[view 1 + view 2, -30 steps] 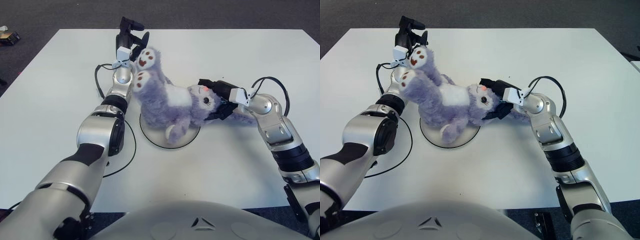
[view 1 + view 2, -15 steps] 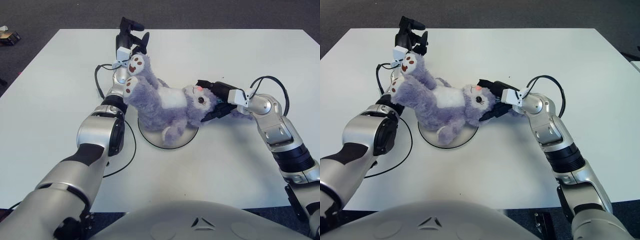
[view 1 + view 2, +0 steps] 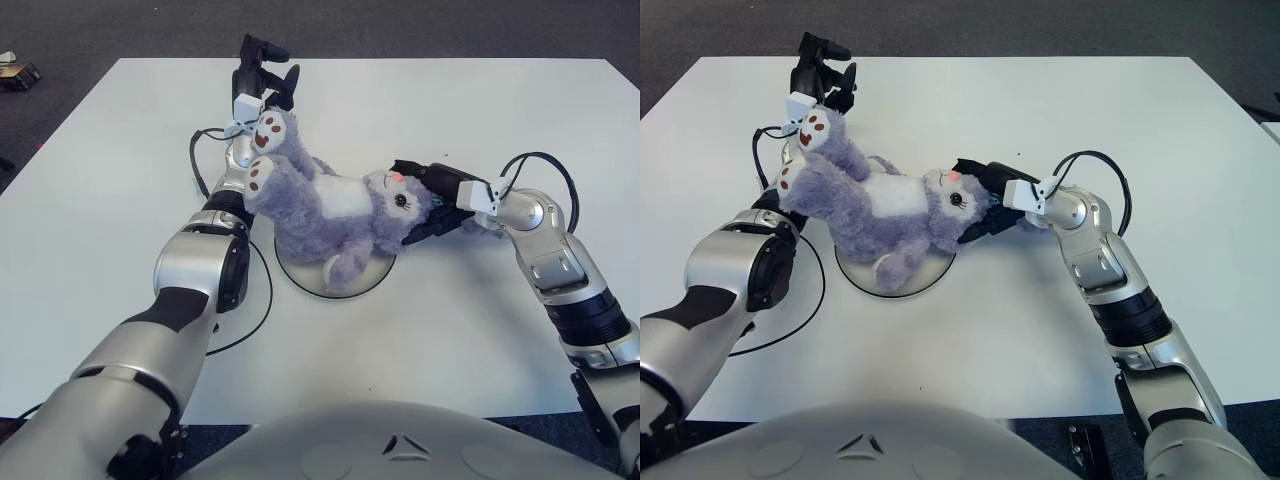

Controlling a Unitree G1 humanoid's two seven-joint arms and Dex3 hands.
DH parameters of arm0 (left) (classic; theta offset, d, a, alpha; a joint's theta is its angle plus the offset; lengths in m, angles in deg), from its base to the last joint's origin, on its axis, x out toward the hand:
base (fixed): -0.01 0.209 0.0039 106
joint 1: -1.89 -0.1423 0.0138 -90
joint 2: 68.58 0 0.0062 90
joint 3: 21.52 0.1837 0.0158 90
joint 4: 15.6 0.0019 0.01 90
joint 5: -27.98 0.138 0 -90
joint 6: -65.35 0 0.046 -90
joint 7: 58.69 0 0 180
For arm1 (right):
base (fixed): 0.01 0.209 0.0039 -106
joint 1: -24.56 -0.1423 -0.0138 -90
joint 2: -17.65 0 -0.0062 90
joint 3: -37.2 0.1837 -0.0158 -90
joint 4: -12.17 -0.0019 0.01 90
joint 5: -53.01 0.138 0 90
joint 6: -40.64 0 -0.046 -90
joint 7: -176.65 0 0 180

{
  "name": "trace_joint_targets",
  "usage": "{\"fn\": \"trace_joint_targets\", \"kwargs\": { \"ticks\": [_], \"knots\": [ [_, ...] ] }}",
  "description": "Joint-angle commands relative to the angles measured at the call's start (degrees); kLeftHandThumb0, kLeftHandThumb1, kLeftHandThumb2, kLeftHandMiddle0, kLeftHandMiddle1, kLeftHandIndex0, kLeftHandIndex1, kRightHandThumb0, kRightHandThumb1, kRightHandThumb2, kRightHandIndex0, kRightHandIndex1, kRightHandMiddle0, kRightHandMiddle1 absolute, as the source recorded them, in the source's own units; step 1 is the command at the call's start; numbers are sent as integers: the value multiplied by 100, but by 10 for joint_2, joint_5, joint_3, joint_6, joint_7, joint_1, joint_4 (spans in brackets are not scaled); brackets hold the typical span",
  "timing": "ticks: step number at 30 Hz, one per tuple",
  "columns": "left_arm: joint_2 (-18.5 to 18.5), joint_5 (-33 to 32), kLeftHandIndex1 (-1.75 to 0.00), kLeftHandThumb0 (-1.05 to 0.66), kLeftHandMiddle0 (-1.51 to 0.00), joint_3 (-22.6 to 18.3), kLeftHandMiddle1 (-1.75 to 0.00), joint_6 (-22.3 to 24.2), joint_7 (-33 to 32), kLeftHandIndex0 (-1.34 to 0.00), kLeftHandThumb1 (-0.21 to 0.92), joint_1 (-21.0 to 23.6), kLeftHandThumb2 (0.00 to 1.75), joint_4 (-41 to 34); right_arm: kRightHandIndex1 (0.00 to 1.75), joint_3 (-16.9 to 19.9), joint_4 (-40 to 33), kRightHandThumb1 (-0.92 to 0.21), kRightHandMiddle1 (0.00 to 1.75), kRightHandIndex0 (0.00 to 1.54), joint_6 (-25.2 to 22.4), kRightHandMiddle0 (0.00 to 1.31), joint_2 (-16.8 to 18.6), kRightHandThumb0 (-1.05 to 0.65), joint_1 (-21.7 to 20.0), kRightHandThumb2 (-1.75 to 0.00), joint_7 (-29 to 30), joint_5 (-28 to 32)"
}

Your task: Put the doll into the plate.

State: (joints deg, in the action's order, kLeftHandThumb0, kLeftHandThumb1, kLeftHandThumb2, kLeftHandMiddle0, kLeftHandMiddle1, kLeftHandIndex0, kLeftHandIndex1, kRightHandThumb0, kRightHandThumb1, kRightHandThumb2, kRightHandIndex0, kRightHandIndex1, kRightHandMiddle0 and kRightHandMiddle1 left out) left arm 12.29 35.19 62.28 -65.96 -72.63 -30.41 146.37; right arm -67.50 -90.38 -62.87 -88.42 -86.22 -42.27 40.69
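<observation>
A purple-grey plush doll (image 3: 335, 205) with a white belly lies on its back across the round white plate (image 3: 372, 283). Its head points right and its feet are raised to the left. My right hand (image 3: 428, 197) reaches in from the right, with black fingers curled above and below the doll's head. My left hand (image 3: 264, 72) stands upright at the far side of the table, just above the doll's upper foot (image 3: 268, 126). Its fingers are mostly closed and hold nothing. The doll's body hides most of the plate.
A black cable (image 3: 262, 305) loops on the white table (image 3: 100, 200) beside my left forearm. A small object (image 3: 16, 73) lies on the dark floor past the table's far left corner.
The doll has shifted left and sunk lower onto the plate. Its upper foot is still just below my left hand's fingers. My right hand has followed, still on the head.
</observation>
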Motion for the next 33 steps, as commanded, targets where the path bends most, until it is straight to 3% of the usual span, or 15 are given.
{"fn": "trace_joint_targets", "kwargs": {
  "ticks": [1,7,15,16,20,23,29,31,33],
  "knots": [
    [0,0,-163,-35,-46,1,-175,-7,-4,-31,92,-7,40,-2,1,2,5,-83,7,31,5,24,-1,-69,8,0,-3,4],
    [-1,1,-162,-35,-46,2,-175,-5,-5,-32,92,-8,40,-2,0,27,7,-86,3,16,-21,21,-27,-83,-15,-1,-50,38],
    [-1,1,-162,-35,-46,2,-175,-5,-5,-32,92,-8,39,-2,0,30,8,-87,2,14,-23,20,-30,-86,-16,-1,-54,42],
    [-2,2,-162,-35,-46,3,-175,-5,-6,-32,92,-8,39,-1,0,49,16,-87,2,14,-28,20,-35,-86,-25,-1,-65,64],
    [-2,6,-161,-35,-46,6,-175,-5,-9,-33,92,-10,38,1,2,83,40,-87,3,32,-70,26,-43,-87,-62,0,-88,109],
    [-2,7,-160,-35,-47,8,-175,-6,-9,-34,92,-10,38,2,1,89,45,-87,4,34,-104,29,-45,-87,-80,0,-93,122],
    [-2,6,-160,-35,-47,10,-175,-5,-10,-34,92,-11,38,1,0,88,44,-87,3,35,-115,31,-48,-87,-84,0,-93,128],
    [-1,7,-160,-35,-48,11,-175,-6,-8,-34,92,-12,37,3,0,120,21,-86,3,34,-197,31,-42,-86,-98,0,-69,147],
    [0,7,-159,-35,-49,12,-175,-7,-7,-34,92,-12,37,3,1,136,10,-85,3,33,-238,31,-39,-84,-106,0,-56,157]
  ]
}}
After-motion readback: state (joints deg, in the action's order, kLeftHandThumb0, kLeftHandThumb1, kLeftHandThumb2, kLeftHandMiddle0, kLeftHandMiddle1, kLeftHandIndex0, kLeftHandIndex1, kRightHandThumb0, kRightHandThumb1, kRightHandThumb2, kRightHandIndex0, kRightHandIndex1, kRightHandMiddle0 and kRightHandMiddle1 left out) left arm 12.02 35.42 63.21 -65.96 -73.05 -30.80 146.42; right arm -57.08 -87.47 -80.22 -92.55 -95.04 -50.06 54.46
